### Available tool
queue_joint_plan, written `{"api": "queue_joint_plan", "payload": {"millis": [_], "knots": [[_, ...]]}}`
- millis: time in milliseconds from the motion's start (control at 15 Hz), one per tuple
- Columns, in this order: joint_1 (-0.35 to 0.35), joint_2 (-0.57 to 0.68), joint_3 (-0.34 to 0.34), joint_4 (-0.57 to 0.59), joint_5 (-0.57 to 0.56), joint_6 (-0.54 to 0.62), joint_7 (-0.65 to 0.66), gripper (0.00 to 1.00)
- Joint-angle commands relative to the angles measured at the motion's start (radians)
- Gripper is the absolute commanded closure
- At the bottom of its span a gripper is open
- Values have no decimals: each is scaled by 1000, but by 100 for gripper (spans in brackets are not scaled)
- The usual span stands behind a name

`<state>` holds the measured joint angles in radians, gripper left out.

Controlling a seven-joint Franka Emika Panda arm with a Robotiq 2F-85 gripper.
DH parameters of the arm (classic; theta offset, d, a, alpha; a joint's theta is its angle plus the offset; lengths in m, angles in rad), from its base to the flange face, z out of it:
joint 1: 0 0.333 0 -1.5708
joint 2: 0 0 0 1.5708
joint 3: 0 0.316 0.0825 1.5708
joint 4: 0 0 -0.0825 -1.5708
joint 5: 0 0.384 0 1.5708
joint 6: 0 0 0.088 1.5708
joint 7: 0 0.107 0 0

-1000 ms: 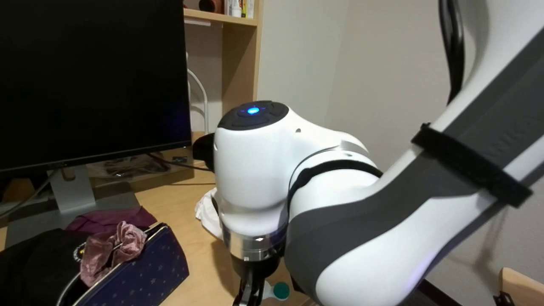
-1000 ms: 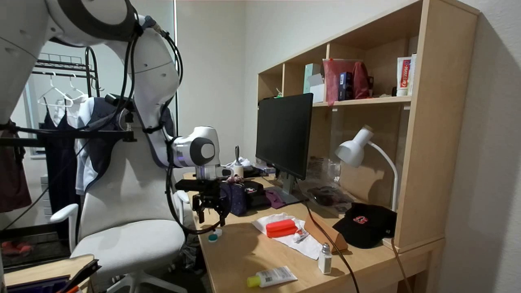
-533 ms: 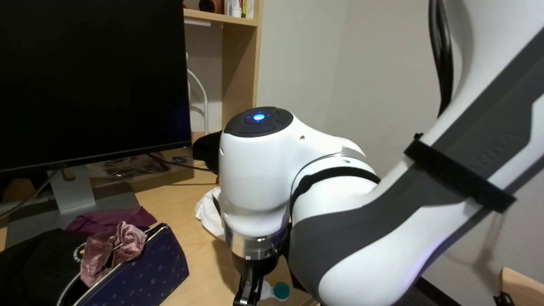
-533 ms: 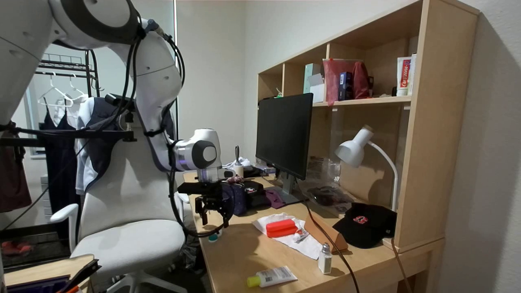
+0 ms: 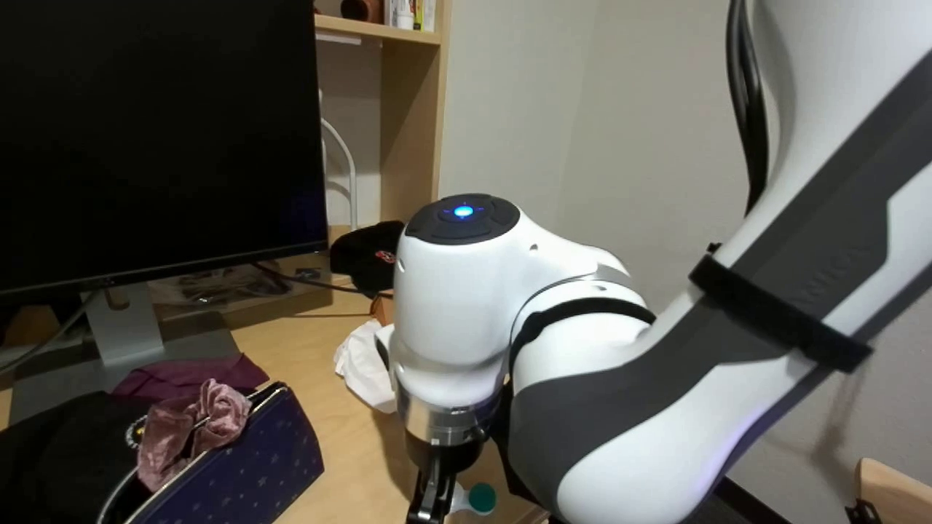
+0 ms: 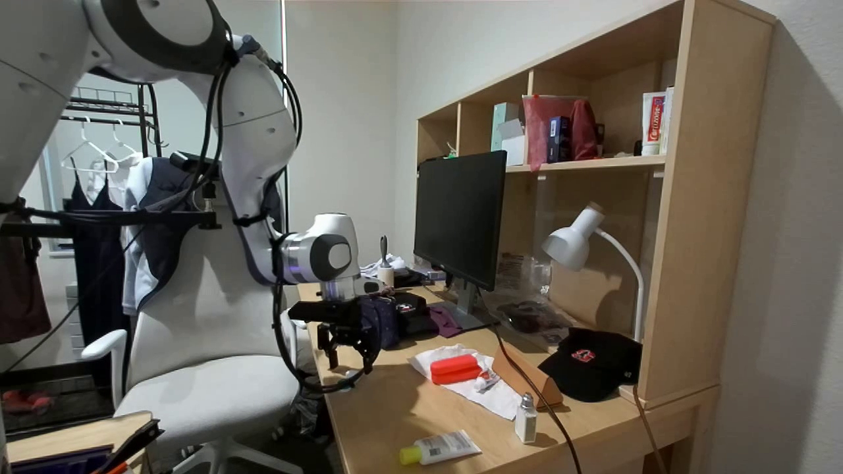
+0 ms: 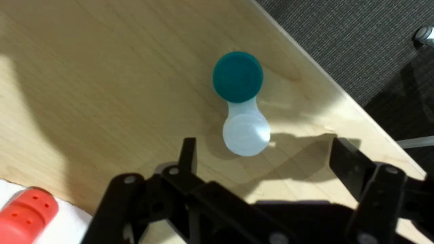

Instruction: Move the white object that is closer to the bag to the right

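Wrist view: a small white plastic case (image 7: pixel 242 108), shaped like two circles joined by a short neck, lies near the middle of the frame on the pale wooden table (image 7: pixel 112 112). Its top circle wears a round teal lid (image 7: pixel 238 76), and its bottom circle wears a round whitish lid (image 7: pixel 246 135). The black two-fingered robot hand (image 7: pixel 263 150) is along the bottom of the frame. It is unclenched: its fingers (image 7: pixel 189 156) are spread wide, one to the left of the whitish lid and one to the right, both apart from it. In the lower left, a bright red thing with little holes (image 7: pixel 22 218) lies on a white sheet (image 7: pixel 64 227).

In an exterior view, a soft dark blue cloth bag with tiny stars (image 5: pixel 247 466) sits in the lower left, with a crinkled pink cloth band (image 5: pixel 222 418) on top. The case is at the bottom middle, partly behind the hand, and apart from the bag.

In an exterior view, the hand (image 6: pixel 350 365) hangs over the table a bit left of the middle, with the case just below, partly hidden.
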<state>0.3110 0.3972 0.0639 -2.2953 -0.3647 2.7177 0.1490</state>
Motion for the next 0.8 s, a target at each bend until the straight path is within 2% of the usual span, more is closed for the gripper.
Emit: {"api": "queue_joint_plan", "payload": {"millis": [0, 200, 267, 333, 400, 733], "knots": [[-34, -2, 4, -39, 12, 74, -60, 0], [-57, -9, 10, -59, 30, 95, -93, 1], [-69, -8, 16, -63, 41, 95, -107, 10], [-78, -7, 20, -66, 50, 100, -119, 26], [-84, -6, 23, -67, 56, 103, -129, 27], [-93, -8, 36, -66, 85, 106, -152, 61]]}}
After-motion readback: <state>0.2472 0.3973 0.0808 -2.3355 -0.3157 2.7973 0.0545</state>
